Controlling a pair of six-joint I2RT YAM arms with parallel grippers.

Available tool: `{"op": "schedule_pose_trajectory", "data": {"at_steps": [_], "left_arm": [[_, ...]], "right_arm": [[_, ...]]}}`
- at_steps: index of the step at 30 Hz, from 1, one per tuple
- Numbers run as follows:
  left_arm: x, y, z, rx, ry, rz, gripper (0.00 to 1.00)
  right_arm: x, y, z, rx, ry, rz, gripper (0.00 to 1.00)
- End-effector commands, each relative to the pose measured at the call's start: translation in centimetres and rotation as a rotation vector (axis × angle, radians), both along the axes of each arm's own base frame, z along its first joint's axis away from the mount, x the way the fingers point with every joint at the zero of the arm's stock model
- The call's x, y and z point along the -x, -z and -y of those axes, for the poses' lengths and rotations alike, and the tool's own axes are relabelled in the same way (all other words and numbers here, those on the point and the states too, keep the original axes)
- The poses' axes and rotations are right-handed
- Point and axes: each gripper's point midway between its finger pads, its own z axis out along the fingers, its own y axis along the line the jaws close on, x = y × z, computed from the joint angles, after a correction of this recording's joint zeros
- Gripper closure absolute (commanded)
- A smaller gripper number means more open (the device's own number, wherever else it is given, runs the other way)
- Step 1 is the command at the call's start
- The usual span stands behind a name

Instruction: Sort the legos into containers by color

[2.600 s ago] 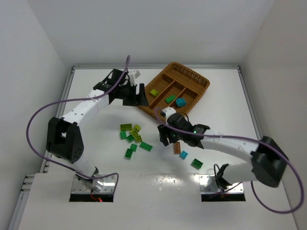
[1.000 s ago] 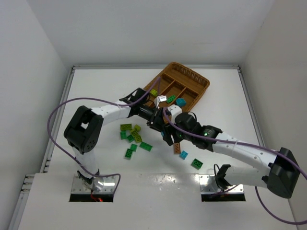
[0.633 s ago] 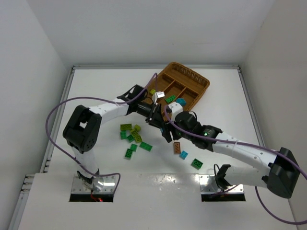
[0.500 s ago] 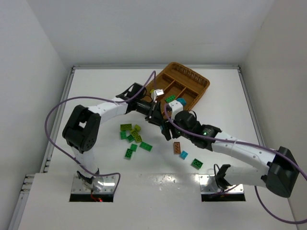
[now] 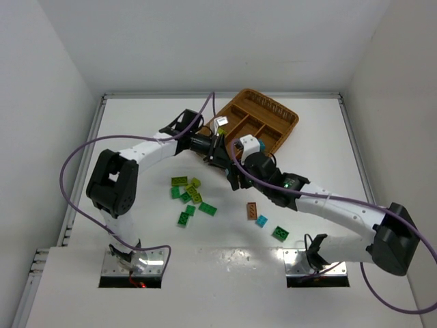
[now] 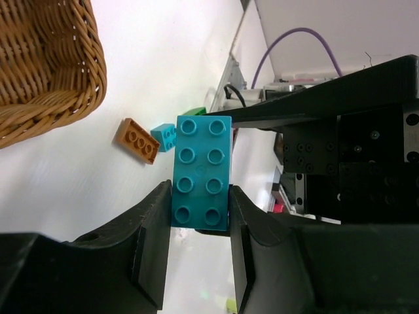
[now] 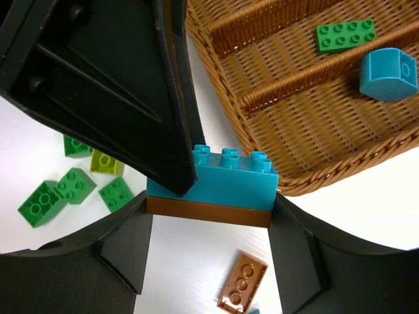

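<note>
A cyan brick (image 7: 229,176) sits stacked on a brown plate (image 7: 209,211), held above the table near the corner of the wicker tray (image 5: 273,109). My right gripper (image 7: 209,206) is shut on the two ends of this stack. My left gripper (image 6: 200,196) is shut on the cyan brick's (image 6: 201,171) long sides, and one of its black fingers (image 7: 177,163) covers the brick's left part in the right wrist view. In the top view the two grippers meet at the stack, left (image 5: 220,158) and right (image 5: 233,175). The stack itself is hidden there.
In the tray's compartments (image 7: 281,118) lie a green plate (image 7: 346,34) and a cyan block (image 7: 387,73). Loose on the table are a green and lime cluster (image 5: 188,195), a brown plate (image 5: 252,210), a small cyan brick (image 5: 261,220) and a green brick (image 5: 280,233).
The left gripper came from beside the tray and closed on the stack in the right gripper. Over the last second both grippers have shifted together toward the tray's near corner.
</note>
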Motion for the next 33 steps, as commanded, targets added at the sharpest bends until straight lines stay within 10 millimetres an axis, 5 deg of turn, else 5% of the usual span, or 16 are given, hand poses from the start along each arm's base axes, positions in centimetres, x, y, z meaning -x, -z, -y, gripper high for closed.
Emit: {"op": "schedule_pose_trajectory", "data": {"at_steps": [1,17,23,33], "left_arm": [[-5.0,-1.2,-2.4,-0.097,-0.182,0.148,1.0],[-7.6,0.2,-3.9,-0.187,-0.264,0.163,1.0],[-7.4,-0.6,-3.3,-0.139,-0.216,0.161,1.0],[-7.3,-0.5,-3.3,-0.143,-0.215,0.153,1.0]], "right_arm": [[0.0,0.1,1.3,0.075,0.04,-0.011,0.49],[-0.9,0.4,2.2,0.106,0.096,0.007,0.49],[-0.3,0.5,-0.4,-0.001,-0.022,-0.033,0.45],[-1.1,1.4,-1.7,-0.028,-0.065,-0.106,0.33]]}}
